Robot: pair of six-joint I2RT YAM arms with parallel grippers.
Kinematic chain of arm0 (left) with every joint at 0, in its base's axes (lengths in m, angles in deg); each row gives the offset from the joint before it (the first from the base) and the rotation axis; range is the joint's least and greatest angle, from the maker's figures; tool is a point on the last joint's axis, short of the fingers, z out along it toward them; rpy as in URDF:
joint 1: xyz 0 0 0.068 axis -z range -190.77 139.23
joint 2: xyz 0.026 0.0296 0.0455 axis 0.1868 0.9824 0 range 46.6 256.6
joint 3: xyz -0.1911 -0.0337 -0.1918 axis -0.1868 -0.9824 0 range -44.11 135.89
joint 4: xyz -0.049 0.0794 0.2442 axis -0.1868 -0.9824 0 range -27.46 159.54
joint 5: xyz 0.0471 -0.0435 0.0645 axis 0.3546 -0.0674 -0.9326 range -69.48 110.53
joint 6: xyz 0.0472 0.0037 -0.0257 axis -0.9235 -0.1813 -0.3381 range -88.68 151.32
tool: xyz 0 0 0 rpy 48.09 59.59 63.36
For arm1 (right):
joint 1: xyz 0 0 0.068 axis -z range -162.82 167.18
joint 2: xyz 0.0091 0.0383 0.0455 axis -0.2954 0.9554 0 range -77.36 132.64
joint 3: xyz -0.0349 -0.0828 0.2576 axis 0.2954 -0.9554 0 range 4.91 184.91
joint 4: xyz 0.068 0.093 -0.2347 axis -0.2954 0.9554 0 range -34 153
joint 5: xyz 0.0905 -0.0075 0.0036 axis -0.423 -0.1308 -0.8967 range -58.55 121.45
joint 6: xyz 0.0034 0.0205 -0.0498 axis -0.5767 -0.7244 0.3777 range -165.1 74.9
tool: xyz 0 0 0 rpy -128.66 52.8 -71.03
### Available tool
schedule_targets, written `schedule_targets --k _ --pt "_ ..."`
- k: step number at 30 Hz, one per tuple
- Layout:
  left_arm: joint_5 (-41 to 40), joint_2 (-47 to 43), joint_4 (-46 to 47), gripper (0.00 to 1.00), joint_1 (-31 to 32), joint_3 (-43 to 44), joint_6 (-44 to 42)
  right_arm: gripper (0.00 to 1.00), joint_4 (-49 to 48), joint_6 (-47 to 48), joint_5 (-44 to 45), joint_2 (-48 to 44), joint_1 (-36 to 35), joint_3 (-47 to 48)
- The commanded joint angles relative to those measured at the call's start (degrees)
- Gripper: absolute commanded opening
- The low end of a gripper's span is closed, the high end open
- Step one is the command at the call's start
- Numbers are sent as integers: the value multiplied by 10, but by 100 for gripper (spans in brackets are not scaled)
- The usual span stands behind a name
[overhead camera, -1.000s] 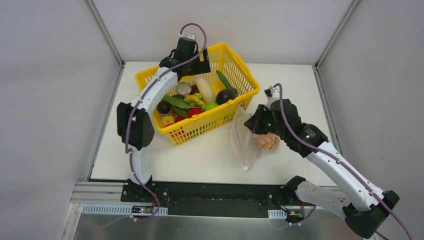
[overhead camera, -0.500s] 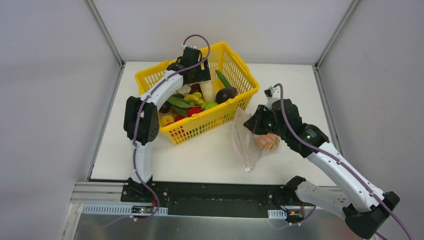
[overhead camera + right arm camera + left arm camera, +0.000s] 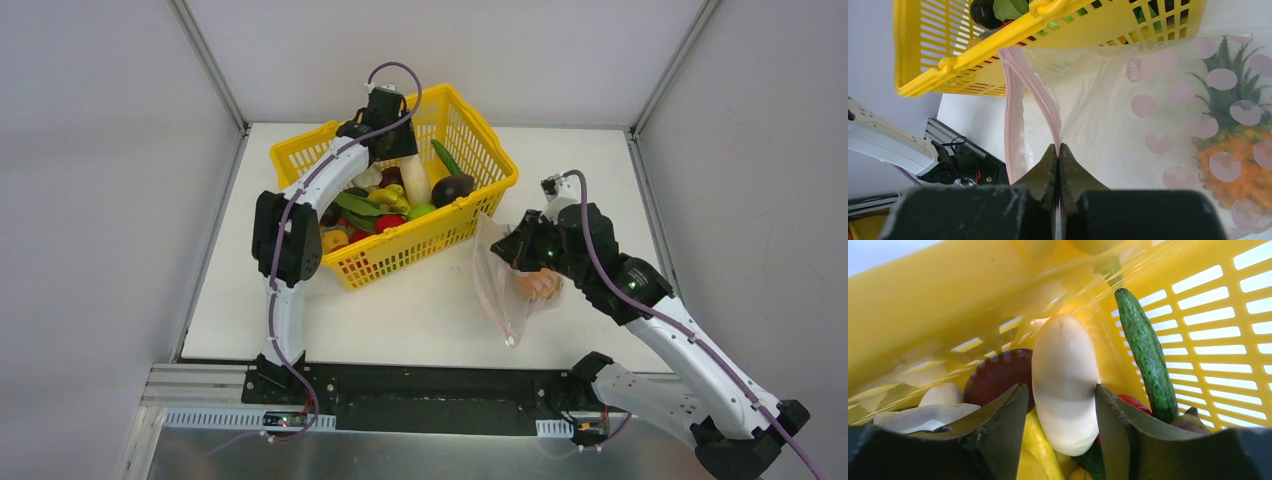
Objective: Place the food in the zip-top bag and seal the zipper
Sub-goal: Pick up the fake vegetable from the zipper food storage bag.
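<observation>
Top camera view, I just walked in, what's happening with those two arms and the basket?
The left gripper is down inside the yellow basket of toy food, straddling the white radish; whether it grips it yet is unclear. The right gripper is shut on the pink zipper strip of the clear bag, holding it beside the basket. The pineapple is a picture printed on the bag; the food is in the basket.
</observation>
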Motion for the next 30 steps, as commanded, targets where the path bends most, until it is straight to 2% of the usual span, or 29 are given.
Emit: schedule_targets --k 1,5,7,10,13,20,30 --pt "0 7 21 62 -3 5 12 0 -21 -8 -10 -7 3 6" --pt "2 22 49 64 -3 5 31 0 -22 -9 -15 -3 3 6" --pt "1 33 51 60 -3 12 38 0 -22 -9 -18 0 3 6" --pt "-4 27 67 44 -2 -13 45 0 -22 -10 -19 -2 4 5" --pt "-5 -15 115 23 0 -72 52 0 -22 -10 -14 -5 3 4" --pt "-27 -176 211 2 29 -192 7 0 -34 -18 10 3 4 1" --pt "-127 -420 319 1 92 -345 -90 0 -109 -63 59 0 7 -31"
